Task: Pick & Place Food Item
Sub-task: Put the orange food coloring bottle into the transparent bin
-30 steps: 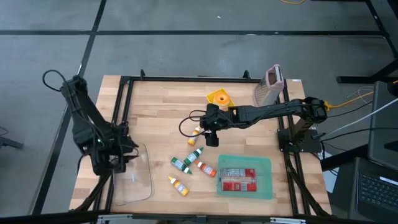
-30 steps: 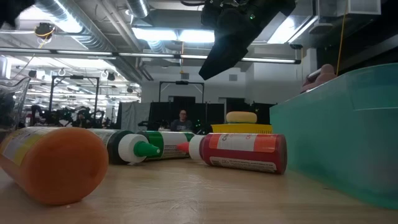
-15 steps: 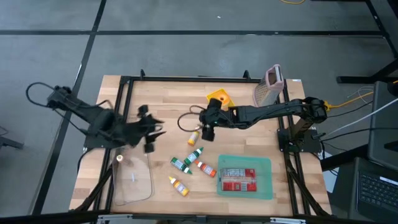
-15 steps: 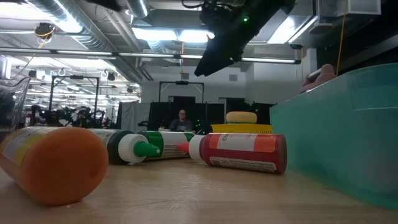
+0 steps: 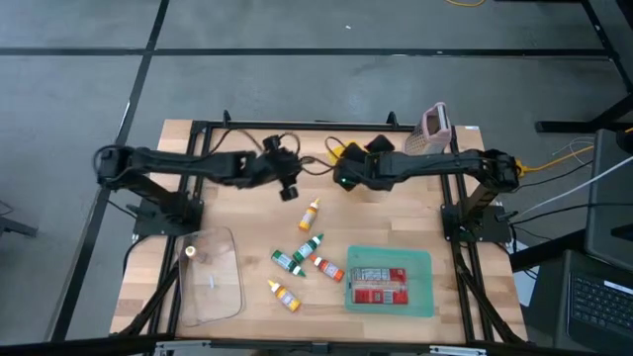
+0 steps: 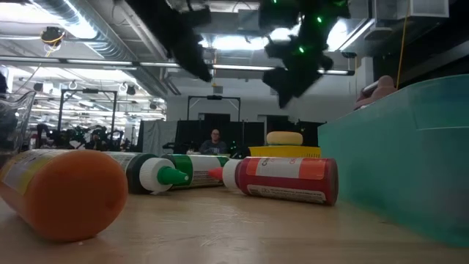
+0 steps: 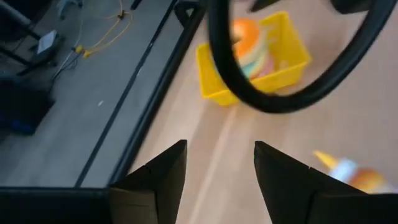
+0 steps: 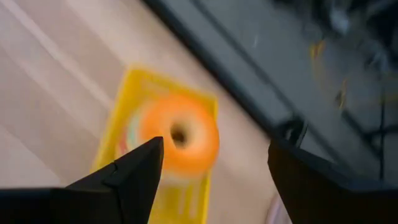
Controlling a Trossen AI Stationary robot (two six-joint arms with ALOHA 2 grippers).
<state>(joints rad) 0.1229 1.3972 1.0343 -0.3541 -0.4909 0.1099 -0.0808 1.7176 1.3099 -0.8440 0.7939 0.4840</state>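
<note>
Wooden table (image 5: 252, 213): nothing picked yet. Right gripper (image 8: 211, 180) spread wide, empty, orange donut (image 8: 180, 134) in yellow tray (image 8: 202, 190) just ahead. Left gripper (image 7: 217, 174) released, empty, tray farther ahead. Grasp, placement remain.

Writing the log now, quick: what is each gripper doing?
Left gripper: open, holding nothing.
Right gripper: open, holding nothing, pointed at the yellow tray.

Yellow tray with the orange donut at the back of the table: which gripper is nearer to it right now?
Right. The right gripper hangs open just beside the yellow tray, aimed at the donut. The left gripper is open too, farther off toward the table's middle.
</note>
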